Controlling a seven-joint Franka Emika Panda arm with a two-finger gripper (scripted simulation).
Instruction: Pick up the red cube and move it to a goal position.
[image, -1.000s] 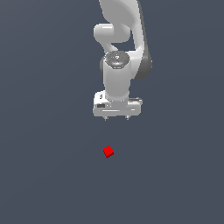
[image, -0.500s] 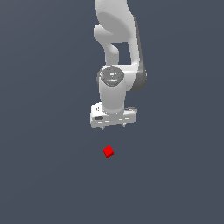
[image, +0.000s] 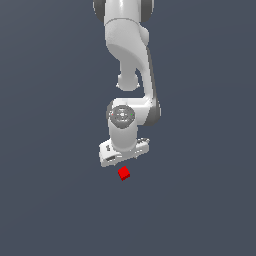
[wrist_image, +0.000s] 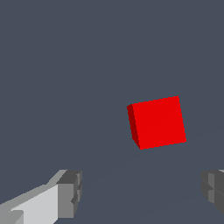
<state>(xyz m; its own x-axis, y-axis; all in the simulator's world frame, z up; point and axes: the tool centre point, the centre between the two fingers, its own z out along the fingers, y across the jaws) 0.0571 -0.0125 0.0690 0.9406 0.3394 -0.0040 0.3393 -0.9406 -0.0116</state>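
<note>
Wrist view shows the white pincer (wrist_image: 140, 194), fingers spread apart, just above the small red cube (wrist_image: 158, 122) on a plain grey floor (wrist_image: 65, 65)

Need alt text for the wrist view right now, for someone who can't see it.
A small red cube sits on a plain dark grey-blue floor, ahead of the open claw and not yet between its fingers. One grey-padded fingertip shows at each lower corner, neither touching the cube.
</note>
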